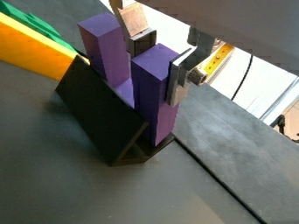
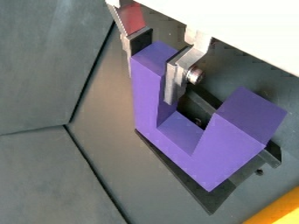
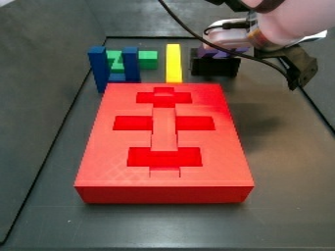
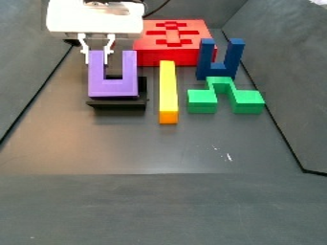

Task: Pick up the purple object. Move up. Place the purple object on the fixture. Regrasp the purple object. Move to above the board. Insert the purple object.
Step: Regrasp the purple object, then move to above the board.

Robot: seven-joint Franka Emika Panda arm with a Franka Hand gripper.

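On the fixture, in a wrist view, the purple object stands with its prongs up, and the claw has one prong between its silver plates; the jaws look narrow and closed on that prong, which to my eye suits the regrasp step. A yellow bar lies just beyond the fixture.

Seen from a wrist view at another angle, the purple object sits seated on the fixture, one finger flat against the prong's inner face.

From a side view, the board fills the near worktop; the fixture sits behind it under the arm, beside the yellow bar, a green block and a blue block.

From a side view opposite, the claw grips the purple object on the fixture; the board lies beyond the fixture, nothing between them.
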